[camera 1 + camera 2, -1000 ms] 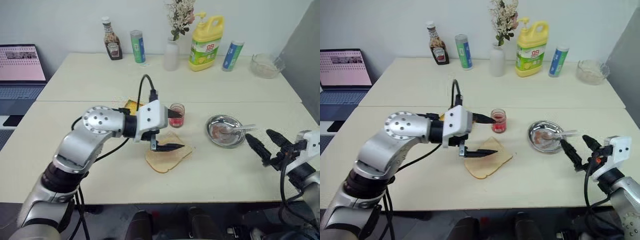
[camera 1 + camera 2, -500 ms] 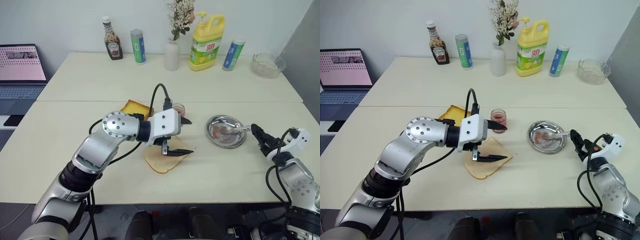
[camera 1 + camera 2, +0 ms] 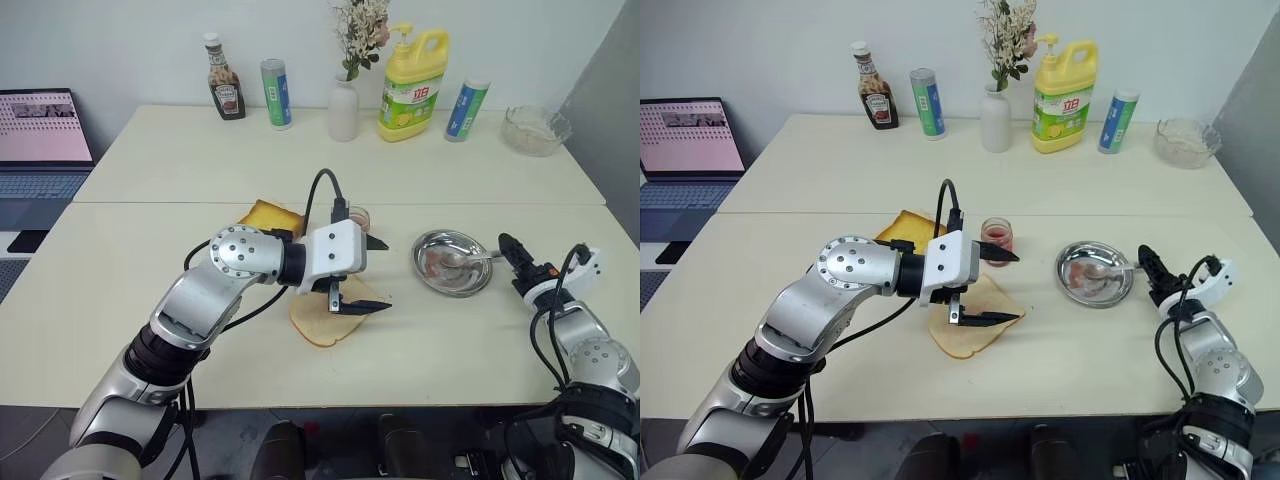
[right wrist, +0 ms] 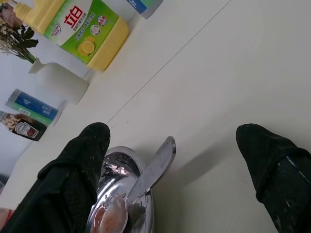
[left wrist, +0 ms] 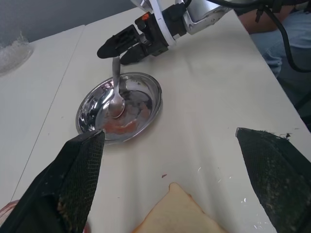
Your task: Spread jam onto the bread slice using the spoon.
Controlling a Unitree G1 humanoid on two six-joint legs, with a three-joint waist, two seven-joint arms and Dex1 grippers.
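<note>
A: Report spoon (image 5: 116, 92) position.

B: Bowl resting inside the steel dish (image 5: 146, 87), handle angled up over the rim. The handle end lies directly ahead of the right gripper (image 4: 172, 160), in line with the gap between its jaws, not touching either finger.

A: Right jaw state?

B: Spread fully wide, holding nothing.

A: Bread slice (image 3: 970, 335)?

B: Flat on the table (image 3: 820, 180), directly beneath the left gripper (image 3: 1006, 287). The lower finger (image 3: 985, 319) hovers over the slice; it does not touch it.

A: Left jaw state?

B: Fully spread, one finger above the other, empty.

A: Jam (image 3: 997, 237)?

B: In its clear jar, just behind the upper left finger, partly covered by it. A thicker yellow toast (image 3: 905, 226) lies behind the left wrist housing.
</note>
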